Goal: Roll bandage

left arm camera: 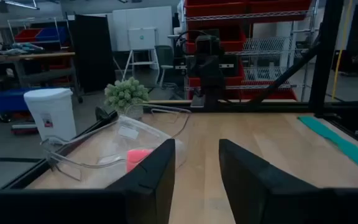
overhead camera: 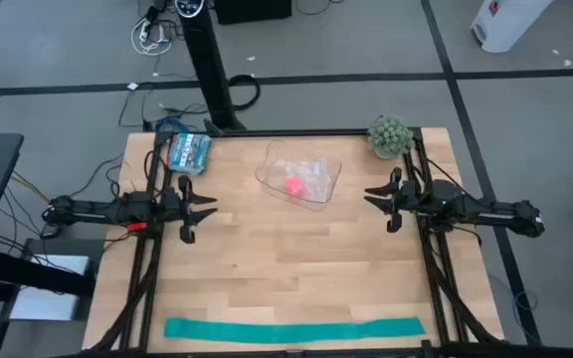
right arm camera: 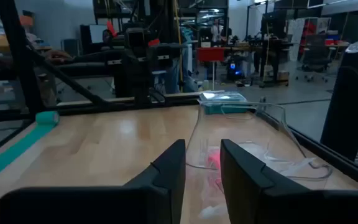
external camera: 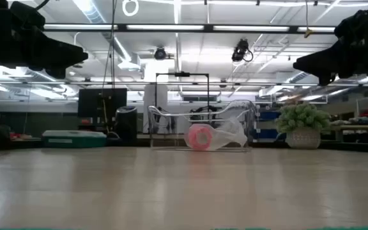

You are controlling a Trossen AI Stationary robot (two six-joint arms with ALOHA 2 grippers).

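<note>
Left gripper (overhead camera: 199,206): fingers apart, holding nothing, at the table's left side.
Right gripper (overhead camera: 380,201): fingers apart, holding nothing, at the right side.
Bandage (overhead camera: 294,329): flat teal strip along the near table edge, well apart from both grippers.

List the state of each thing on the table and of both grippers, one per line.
bandage: unrolled, flat along the near table edge.
clear container: open, standing upright, pink block inside.
teal packet: flat, far left corner.
plant: upright.
left gripper: open, empty.
right gripper: open, empty.
</note>
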